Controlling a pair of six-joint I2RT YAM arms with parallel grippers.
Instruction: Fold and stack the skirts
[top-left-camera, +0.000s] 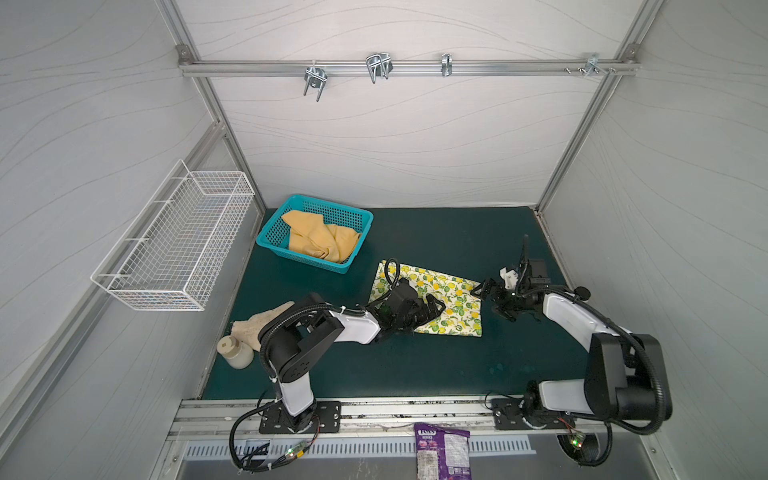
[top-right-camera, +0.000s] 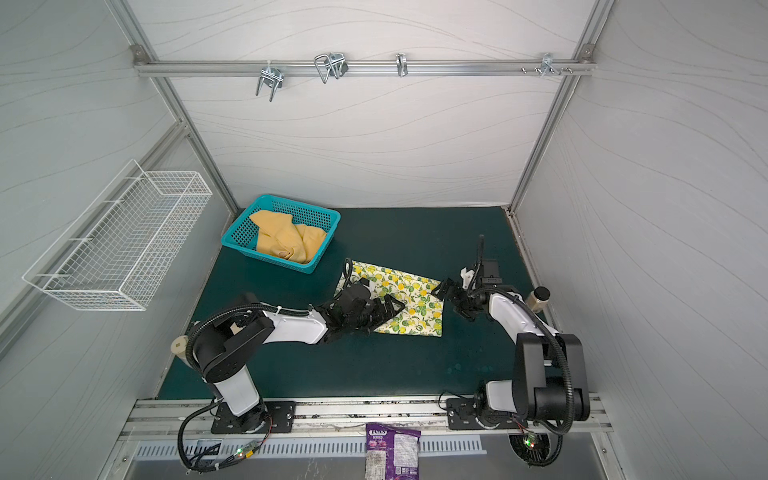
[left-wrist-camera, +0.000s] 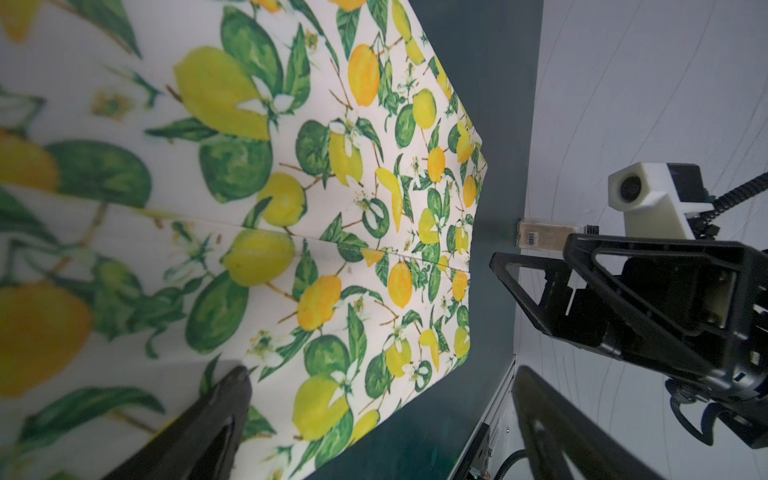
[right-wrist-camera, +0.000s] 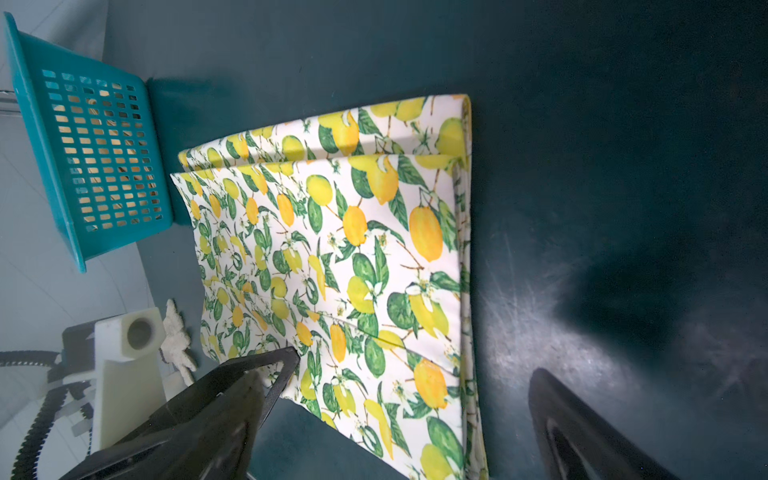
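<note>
A white skirt with lemons (top-left-camera: 453, 305) (top-right-camera: 415, 305) lies folded flat on the green mat, a crease running across it (left-wrist-camera: 332, 208) (right-wrist-camera: 353, 270). My left gripper (top-left-camera: 432, 309) (top-right-camera: 390, 307) hovers low over its near-left part, open, with nothing between the fingers (left-wrist-camera: 380, 382). At the skirt's right edge my right gripper (top-left-camera: 492, 299) (top-right-camera: 451, 299) is open and holds nothing (right-wrist-camera: 395, 386). The mustard-yellow skirt (top-left-camera: 320, 241) (top-right-camera: 286, 241) lies crumpled in the teal basket (top-left-camera: 272, 227).
A beige rag (top-left-camera: 257, 324) and a cream bottle (top-left-camera: 237, 351) sit at the mat's left edge behind the left arm. A second bottle (top-right-camera: 540, 297) stands by the right wall. A wire basket (top-left-camera: 174, 241) hangs on the left wall. A snack bag (top-left-camera: 442, 451) lies in front.
</note>
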